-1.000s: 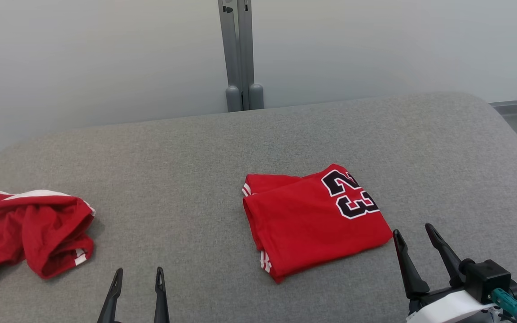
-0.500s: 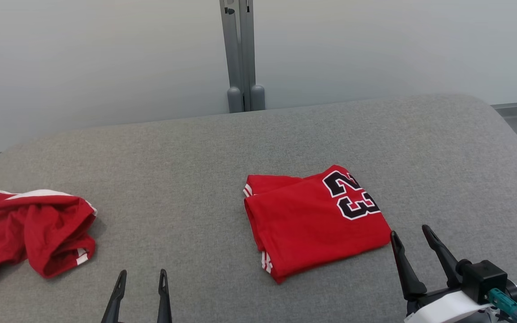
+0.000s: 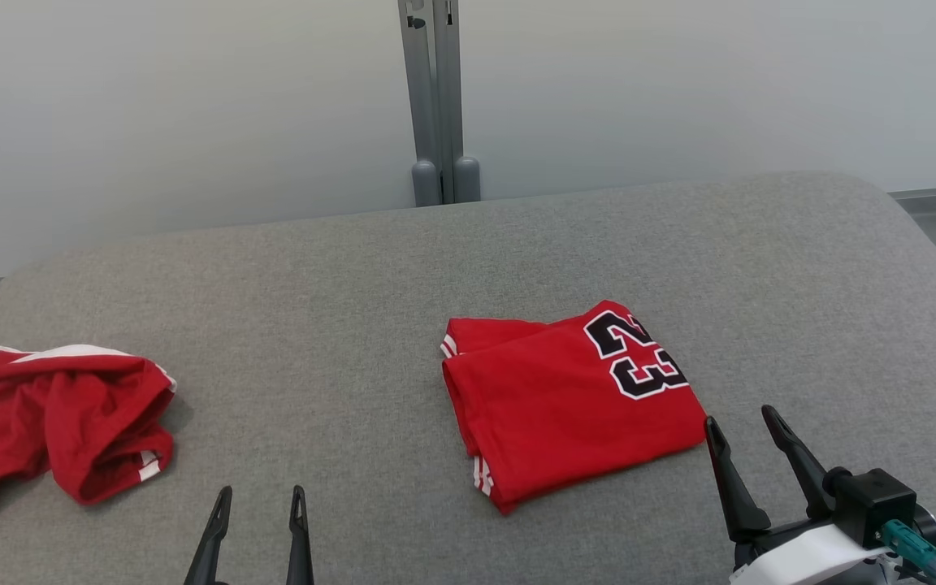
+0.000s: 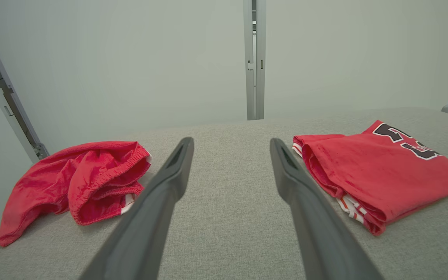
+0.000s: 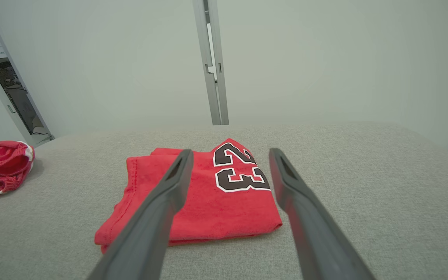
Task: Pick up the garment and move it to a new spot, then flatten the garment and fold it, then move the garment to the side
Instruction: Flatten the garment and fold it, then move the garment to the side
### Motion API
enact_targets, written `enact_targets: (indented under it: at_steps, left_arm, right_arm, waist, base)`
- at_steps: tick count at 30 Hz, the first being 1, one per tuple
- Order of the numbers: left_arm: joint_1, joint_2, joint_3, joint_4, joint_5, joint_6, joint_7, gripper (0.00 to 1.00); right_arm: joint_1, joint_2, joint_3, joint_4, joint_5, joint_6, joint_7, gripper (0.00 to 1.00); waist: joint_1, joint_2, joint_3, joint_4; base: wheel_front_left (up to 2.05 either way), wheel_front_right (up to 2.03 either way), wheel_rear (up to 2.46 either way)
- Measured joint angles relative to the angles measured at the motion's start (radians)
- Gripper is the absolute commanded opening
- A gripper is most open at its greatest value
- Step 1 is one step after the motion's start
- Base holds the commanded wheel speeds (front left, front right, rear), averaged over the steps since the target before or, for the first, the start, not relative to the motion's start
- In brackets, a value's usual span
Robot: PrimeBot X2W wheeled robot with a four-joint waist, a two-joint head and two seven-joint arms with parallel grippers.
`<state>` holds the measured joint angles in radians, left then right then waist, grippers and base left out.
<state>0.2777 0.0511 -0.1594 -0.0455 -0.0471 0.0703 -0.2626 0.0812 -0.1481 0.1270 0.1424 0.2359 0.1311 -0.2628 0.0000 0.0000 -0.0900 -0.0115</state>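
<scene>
A folded red garment (image 3: 565,406) with a black "23" lies flat on the grey table (image 3: 370,276), right of centre. It also appears in the left wrist view (image 4: 379,171) and the right wrist view (image 5: 216,210). A second red garment (image 3: 54,422) lies crumpled at the left edge (image 4: 80,179) (image 5: 0,167). My right gripper (image 3: 738,417) (image 5: 230,151) is open and empty, just off the folded garment's near right corner. Near the front edge, between the two garments, my left gripper (image 3: 261,494) (image 4: 231,140) is open with nothing between its fingers.
A grey metal post (image 3: 435,97) stands behind the table against a pale wall. The table's far edge is rounded, and bare grey cloth lies between the garments and to the right of the folded one.
The right gripper has eased slightly to the left. The view has shifted a little. Both garments lie where they were, and both grippers stay open.
</scene>
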Motion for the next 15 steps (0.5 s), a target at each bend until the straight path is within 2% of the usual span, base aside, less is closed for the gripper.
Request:
enact_targets:
  at_steps: [15]
  left_arm:
    - [0.0, 0.0, -0.007, 0.004, 0.003, -0.001, 0.0, 1.0]
  right_arm:
    - [0.0, 0.002, 0.001, -0.002, 0.004, 0.0, 0.0, 1.0]
  waist:
    - [0.0, 0.0, -0.003, 0.005]
  base:
    - [0.0, 0.0, 0.0]
